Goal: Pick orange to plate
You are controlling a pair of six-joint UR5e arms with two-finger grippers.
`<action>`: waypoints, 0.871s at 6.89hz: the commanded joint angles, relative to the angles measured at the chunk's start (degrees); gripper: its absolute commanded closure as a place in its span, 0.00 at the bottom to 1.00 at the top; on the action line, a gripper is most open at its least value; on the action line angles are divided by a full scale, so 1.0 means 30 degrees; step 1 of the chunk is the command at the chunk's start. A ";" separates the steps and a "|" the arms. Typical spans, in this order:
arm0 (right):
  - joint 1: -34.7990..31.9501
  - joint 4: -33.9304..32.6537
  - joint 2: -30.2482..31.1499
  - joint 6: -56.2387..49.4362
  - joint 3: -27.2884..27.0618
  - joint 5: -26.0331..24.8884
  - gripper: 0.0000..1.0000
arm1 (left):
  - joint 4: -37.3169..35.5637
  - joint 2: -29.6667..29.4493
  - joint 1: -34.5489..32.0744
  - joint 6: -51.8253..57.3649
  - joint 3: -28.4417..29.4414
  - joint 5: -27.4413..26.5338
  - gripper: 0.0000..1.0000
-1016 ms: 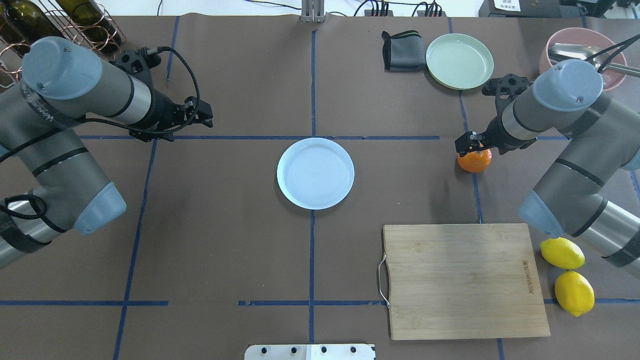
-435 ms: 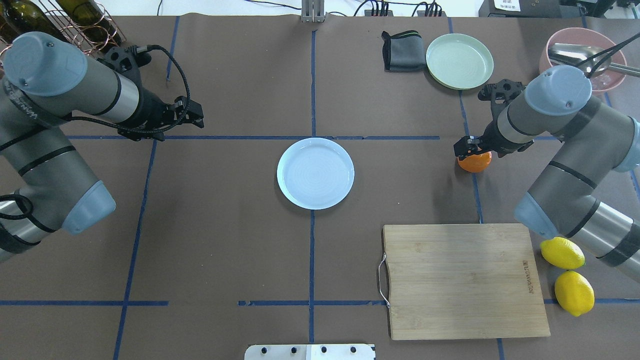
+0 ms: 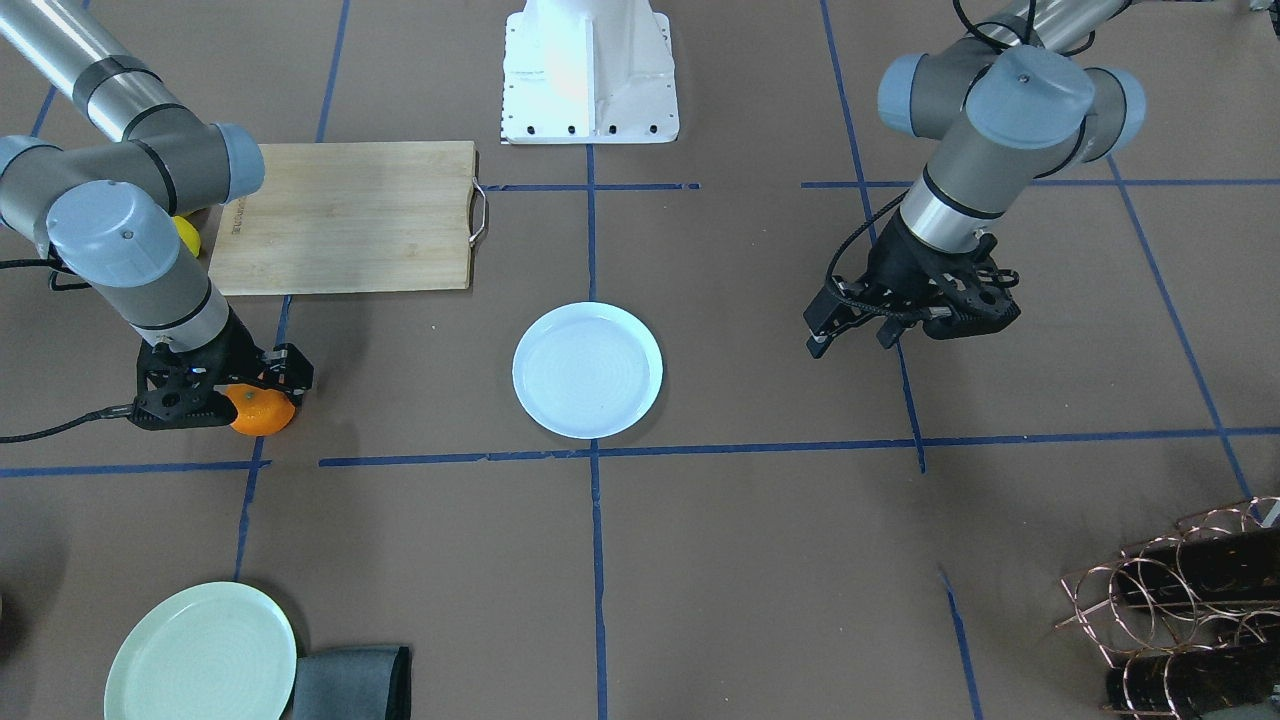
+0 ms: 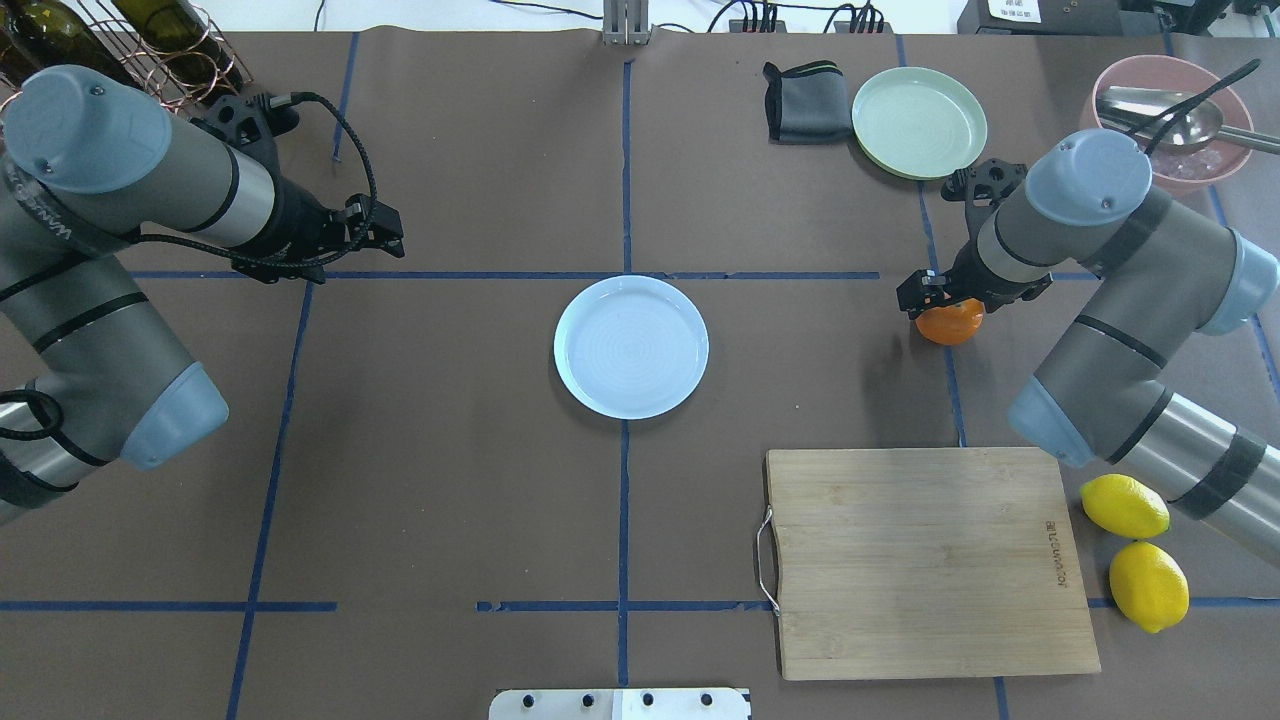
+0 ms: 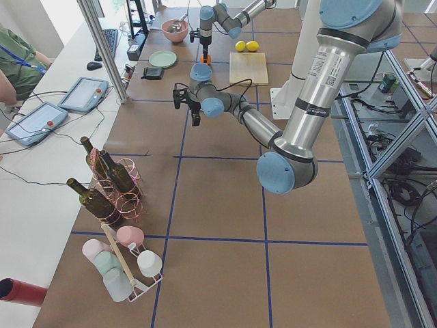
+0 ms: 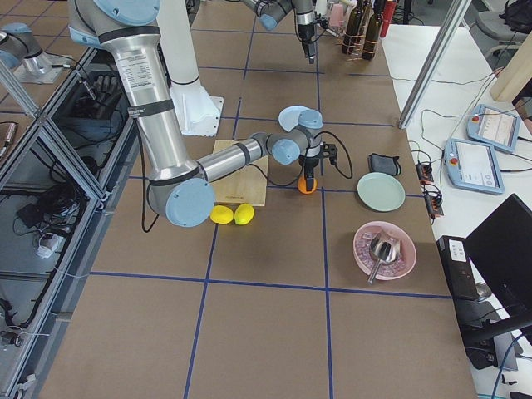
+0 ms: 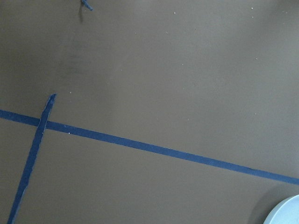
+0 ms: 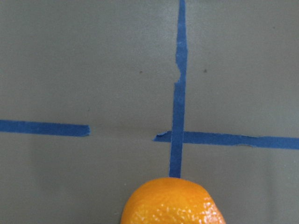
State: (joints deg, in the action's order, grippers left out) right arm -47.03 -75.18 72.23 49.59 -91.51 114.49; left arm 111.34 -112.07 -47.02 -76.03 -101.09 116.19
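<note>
The orange rests on the table right of centre, on a blue tape line. It shows too at the foot of the right wrist view as the orange. My right gripper stands low over it, open, its fingers down by the fruit's top; whether they touch it is unclear. From across the table the same gripper partly covers the orange. The pale bluish-white plate lies bare at the table's centre. My left gripper hovers open at the far left, well apart from the plate.
A wooden cutting board lies near the front right, with two lemons beside it. A pale green plate, a folded dark cloth and a pink bowl sit at the back right. A bottle rack stands back left.
My right gripper has sunk lower over the orange, which stayed put. The left arm has drawn back a little to the left.
</note>
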 commanded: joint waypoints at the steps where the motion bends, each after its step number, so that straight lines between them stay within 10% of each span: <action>1: -0.0056 0.0041 -0.0024 -0.0036 -0.0081 -0.0019 0.77 | -0.0022 0.0002 -0.0001 0.0000 -0.0024 0.0000 0.00; 2: -0.0086 0.0042 0.0005 -0.0181 -0.0198 0.0010 1.00 | -0.0022 0.0002 -0.0001 0.0029 -0.0024 0.0000 0.00; 6: -0.0116 -0.0397 -0.0982 0.0281 -0.3010 0.0801 1.00 | -0.5596 0.0089 -0.2016 0.6706 -0.2241 0.0147 0.00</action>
State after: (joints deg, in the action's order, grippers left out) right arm -47.58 -76.06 71.27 49.25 -99.10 116.24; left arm 101.34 -111.94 -50.84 -65.25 -104.91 116.54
